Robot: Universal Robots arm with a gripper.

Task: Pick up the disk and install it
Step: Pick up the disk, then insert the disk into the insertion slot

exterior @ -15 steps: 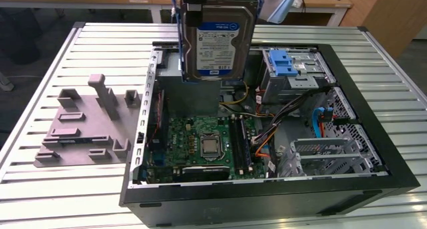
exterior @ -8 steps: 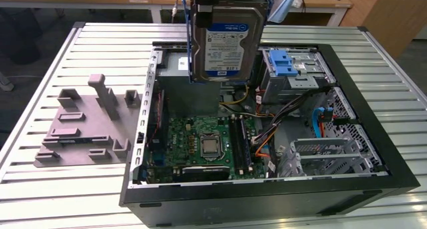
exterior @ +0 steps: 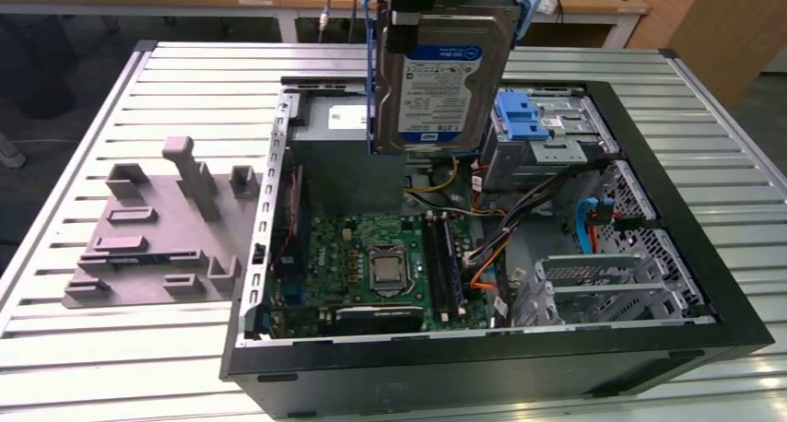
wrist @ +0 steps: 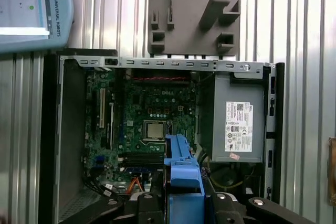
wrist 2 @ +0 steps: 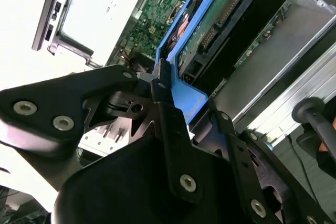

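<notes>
Carrying the disk [exterior: 433, 81] high over the far part of the open computer case [exterior: 492, 367] in the exterior view, upright, label toward the camera, just above the grey metal box [exterior: 338, 127], with the drive bay [exterior: 541, 132] to the exterior view's right. Clamped at its top end by the gripper [exterior: 418, 7], hanging straight down from above. Probably best to go slow, hold it square to the bay and mind the loose cables [exterior: 541, 210] underneath. Over in the second wrist view, seeing the fingers [wrist 2: 170, 124] pinched tight on the blue bracket [wrist 2: 186, 98], with the motherboard [wrist 2: 152, 19] beyond. Then in the first wrist view, looking straight down past the bracket into the case, wrist vertical, with a grey fixture plate [wrist: 194, 9] on the table [wrist: 310, 24] beyond.
</notes>
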